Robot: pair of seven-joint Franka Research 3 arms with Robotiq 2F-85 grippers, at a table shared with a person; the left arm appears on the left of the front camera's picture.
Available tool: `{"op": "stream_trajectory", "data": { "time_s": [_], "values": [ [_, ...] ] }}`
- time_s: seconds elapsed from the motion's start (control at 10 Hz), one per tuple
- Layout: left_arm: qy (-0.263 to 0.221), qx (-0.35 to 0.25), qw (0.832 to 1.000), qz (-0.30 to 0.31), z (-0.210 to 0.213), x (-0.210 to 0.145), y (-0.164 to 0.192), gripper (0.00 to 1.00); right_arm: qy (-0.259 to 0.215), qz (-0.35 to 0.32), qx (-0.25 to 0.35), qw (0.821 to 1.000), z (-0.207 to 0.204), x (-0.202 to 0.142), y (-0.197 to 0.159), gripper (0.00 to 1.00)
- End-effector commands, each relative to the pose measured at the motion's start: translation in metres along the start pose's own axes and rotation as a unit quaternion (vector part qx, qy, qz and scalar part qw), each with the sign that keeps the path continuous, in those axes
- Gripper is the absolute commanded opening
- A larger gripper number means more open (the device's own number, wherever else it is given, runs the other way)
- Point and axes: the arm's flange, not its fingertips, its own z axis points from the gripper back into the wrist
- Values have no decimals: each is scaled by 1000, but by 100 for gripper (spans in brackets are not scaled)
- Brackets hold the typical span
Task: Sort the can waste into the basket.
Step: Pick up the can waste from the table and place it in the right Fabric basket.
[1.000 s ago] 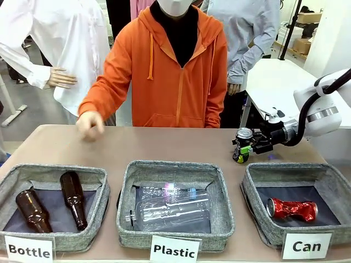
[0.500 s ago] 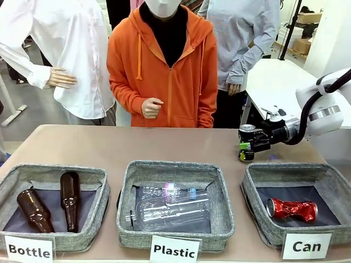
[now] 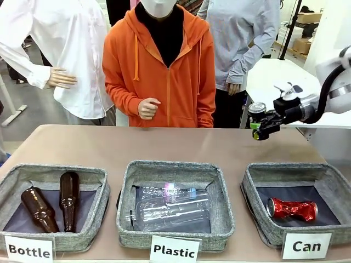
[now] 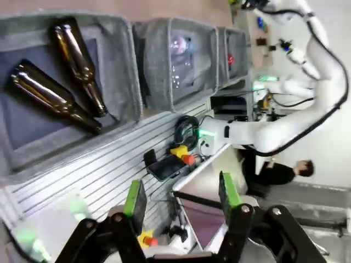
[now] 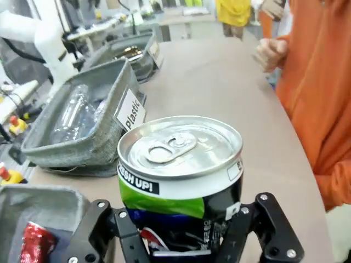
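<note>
The slim black can with a silver top hangs above the table's far right, upright, with my right gripper shut on it. In the right wrist view the can stands between the two fingers, and its green and black print shows. The crushed red can lies in the grey basket labelled "Can" at the front right, below and nearer than the held can. That red can also lies in the basket under the gripper. My left gripper is open with nothing between its green pads.
The middle basket, labelled "Plastic", holds clear bottles. The left basket, labelled "Bottle", holds two brown bottles. A person in an orange hoodie stands at the far side with a fist held at the belly. Bare table lies behind the baskets.
My right gripper has lifted the black can off the table, up and to the right. The person's hand drew back from the table to the belly. The brown bottles shifted slightly.
</note>
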Motion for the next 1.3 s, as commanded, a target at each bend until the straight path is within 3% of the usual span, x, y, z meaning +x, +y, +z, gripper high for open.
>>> {"op": "stream_trajectory", "data": {
  "time_s": [0.0,0.1,0.2,0.4,0.5,0.7,1.0,1.1,1.2],
  "values": [
    [-3,-51,999,16,14,-3,2,70,100,-29,-48,993,-4,34,55,0],
    [-3,-51,999,16,14,-3,2,70,158,-33,-70,984,-5,51,81,0],
    [-3,-51,999,16,14,-3,2,70,247,-27,-71,966,-9,61,113,0],
    [-3,-51,999,16,14,-3,2,70,390,-65,-84,915,-21,58,174,0],
    [-3,-51,999,16,14,-3,2,70,425,-57,-80,900,-24,53,198,0],
    [-3,-51,999,16,14,-3,2,70,483,-69,2,873,-30,43,214,0],
    [-3,-51,999,16,14,-3,2,70,477,-95,-13,874,-24,40,210,0],
    [-3,-51,999,16,14,-3,2,70,478,-92,-3,874,-24,40,209,56],
    [-3,-51,999,16,14,-3,2,70,483,-92,3,871,-24,38,209,59]
  ]
}}
